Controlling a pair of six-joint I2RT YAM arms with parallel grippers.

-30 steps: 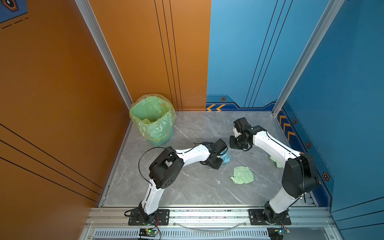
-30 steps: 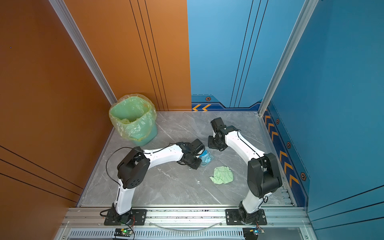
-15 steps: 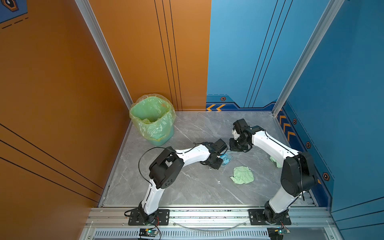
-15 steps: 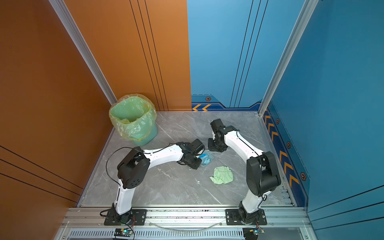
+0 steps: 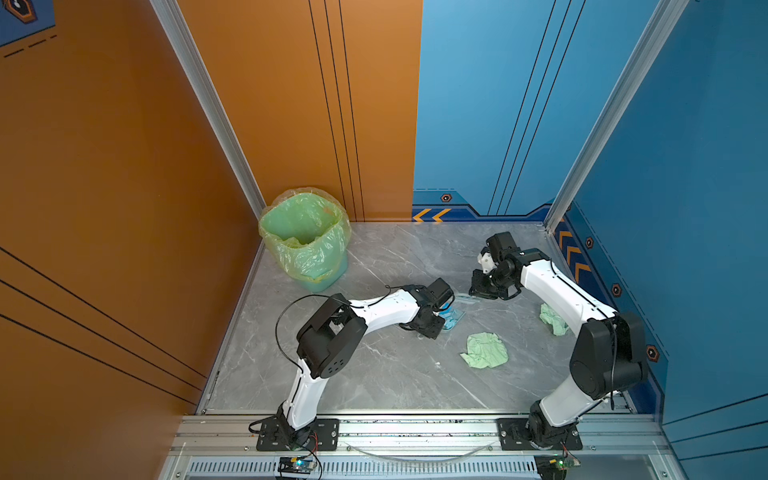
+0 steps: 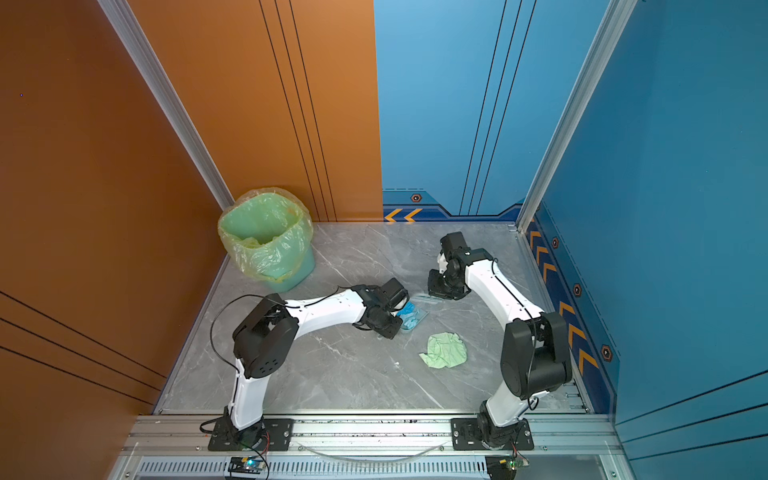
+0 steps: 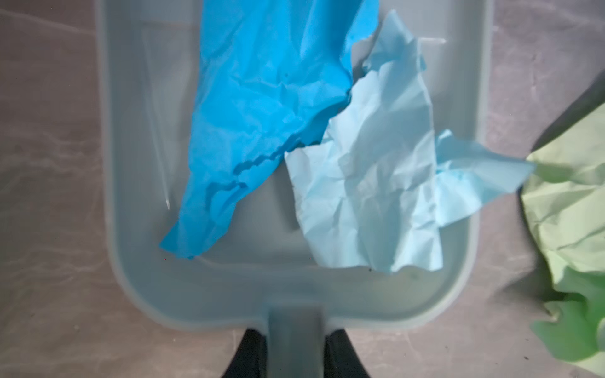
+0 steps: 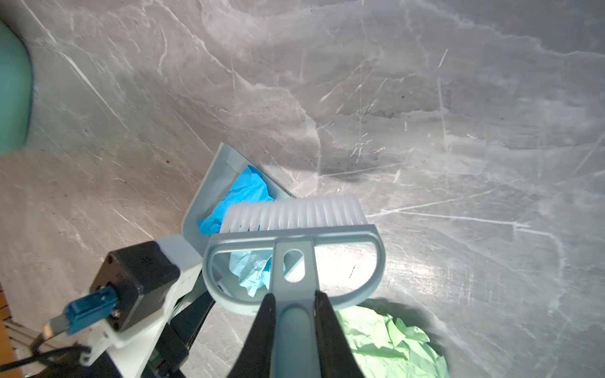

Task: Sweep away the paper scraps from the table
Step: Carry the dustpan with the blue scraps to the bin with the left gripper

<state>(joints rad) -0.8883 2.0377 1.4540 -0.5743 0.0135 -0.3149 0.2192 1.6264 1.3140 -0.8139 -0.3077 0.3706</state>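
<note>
- Left gripper [image 7: 293,337]: only two black fingertips in frame in the left wrist view, pressed onto the handle of the dustpan [image 7: 137,170]; from above, hidden under its own wrist.
- Right gripper [image 8: 293,306]: fingers pinching the handle of the brush [image 8: 294,216], clear in the right wrist view alone; lost against the dark wrist in both top views.
- Bright blue scrap [image 7: 262,114] and light blue scrap [image 7: 376,183] inside the dustpan. Far end of the bright blue one cut off by the frame; one corner of the light blue one out over the side wall.
- From above, only a sliver of dustpan and blue paper past the left wrist.
- Brush bristles at the dustpan's open mouth; touching the table [image 5: 374,374] or not, impossible to tell.
- Pale green scrap [image 5: 486,351] on the table near the dustpan, blurred at the edge of both wrist views.
- Second pale green scrap [image 5: 552,320] in a top view only, right beside the right arm.
- Bin [image 5: 305,241] with yellow-green bag in the far left corner, well apart from both grippers.
</note>
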